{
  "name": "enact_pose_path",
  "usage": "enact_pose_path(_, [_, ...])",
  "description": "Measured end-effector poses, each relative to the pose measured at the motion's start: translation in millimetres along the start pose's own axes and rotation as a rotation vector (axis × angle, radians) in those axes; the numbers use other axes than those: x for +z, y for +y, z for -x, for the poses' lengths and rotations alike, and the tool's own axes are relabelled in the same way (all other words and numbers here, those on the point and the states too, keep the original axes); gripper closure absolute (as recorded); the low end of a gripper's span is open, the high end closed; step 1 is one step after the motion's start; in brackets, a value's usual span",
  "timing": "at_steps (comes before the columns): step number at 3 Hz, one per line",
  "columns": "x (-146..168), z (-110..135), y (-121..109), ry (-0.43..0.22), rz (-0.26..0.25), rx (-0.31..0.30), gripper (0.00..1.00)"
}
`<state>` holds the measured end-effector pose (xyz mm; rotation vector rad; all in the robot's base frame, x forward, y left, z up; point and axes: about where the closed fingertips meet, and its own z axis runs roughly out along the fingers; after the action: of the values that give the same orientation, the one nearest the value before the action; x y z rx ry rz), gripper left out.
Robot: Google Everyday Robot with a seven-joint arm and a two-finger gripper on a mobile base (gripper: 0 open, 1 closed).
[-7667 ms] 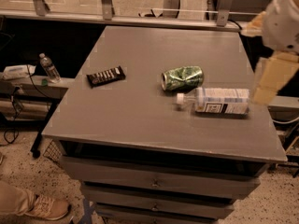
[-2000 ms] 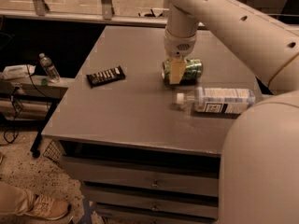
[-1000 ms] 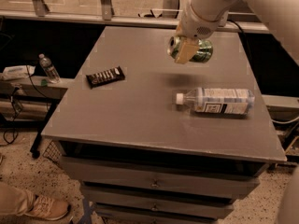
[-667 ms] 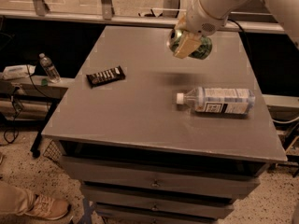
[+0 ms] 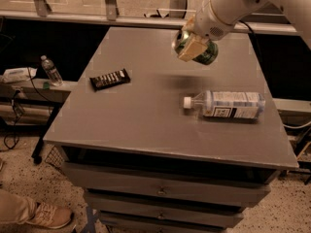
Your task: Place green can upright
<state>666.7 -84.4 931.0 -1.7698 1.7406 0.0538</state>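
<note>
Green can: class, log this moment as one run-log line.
gripper: above far half of table, shut on green can | can: off the surface, tilted | bottle: lying on table | placement: not yet done

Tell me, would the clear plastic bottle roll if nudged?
Probably: the clear plastic bottle lies on its side, so a nudge may roll it. Plastic, so unlikely to break. The gripper holds the dented green can above the table.

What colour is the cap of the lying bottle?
The cap is white, in the camera view. The gripper holds the green can above the table.
</note>
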Motion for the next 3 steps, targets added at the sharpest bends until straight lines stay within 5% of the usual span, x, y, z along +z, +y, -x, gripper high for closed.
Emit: enact_pose_path(3, [-16.1, 16.2, -29.5, -0.510, -0.184, 0.398, 1.00])
